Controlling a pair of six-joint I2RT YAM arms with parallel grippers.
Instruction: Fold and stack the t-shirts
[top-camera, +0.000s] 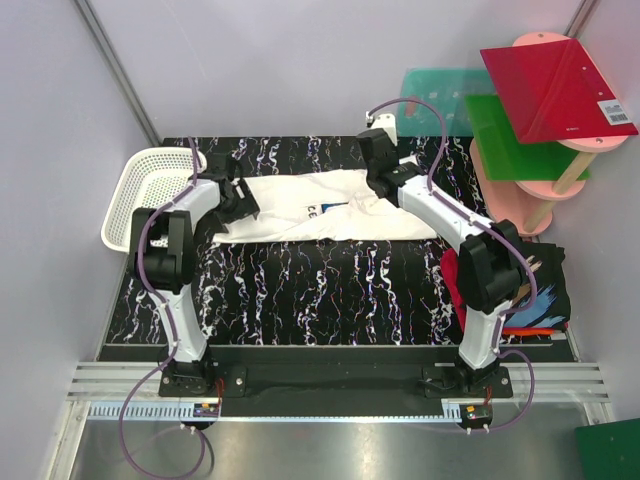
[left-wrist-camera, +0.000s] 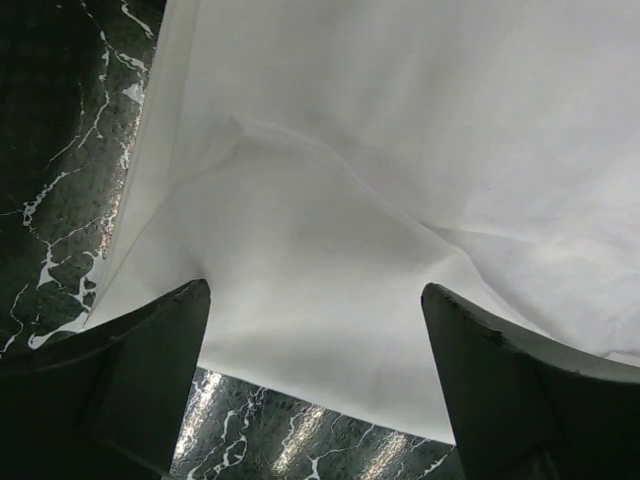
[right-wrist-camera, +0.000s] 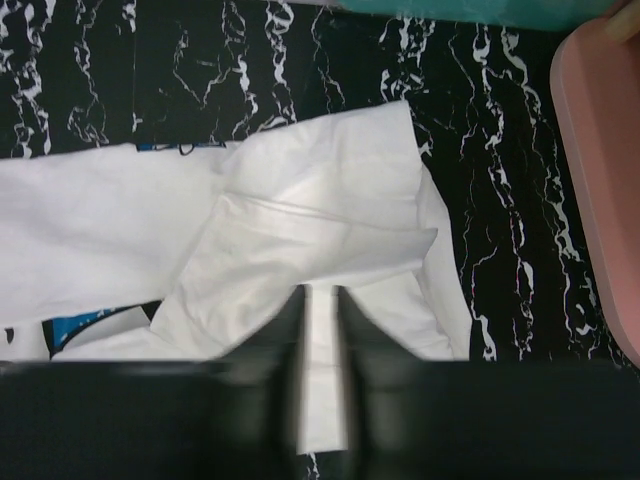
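Note:
A white t-shirt with a bit of blue print lies spread at the back middle of the black marbled table. My left gripper is open at its left end; in the left wrist view the fingers straddle the cloth's edge. My right gripper is at the shirt's upper right. In the right wrist view it is nearly closed, with nothing between the fingers. A black printed t-shirt and a red-orange one lie at the right edge, partly hidden by the right arm.
A white mesh basket stands at the table's left edge. A pink shelf stand with red, green and teal panels stands at the back right; its pink edge shows in the right wrist view.

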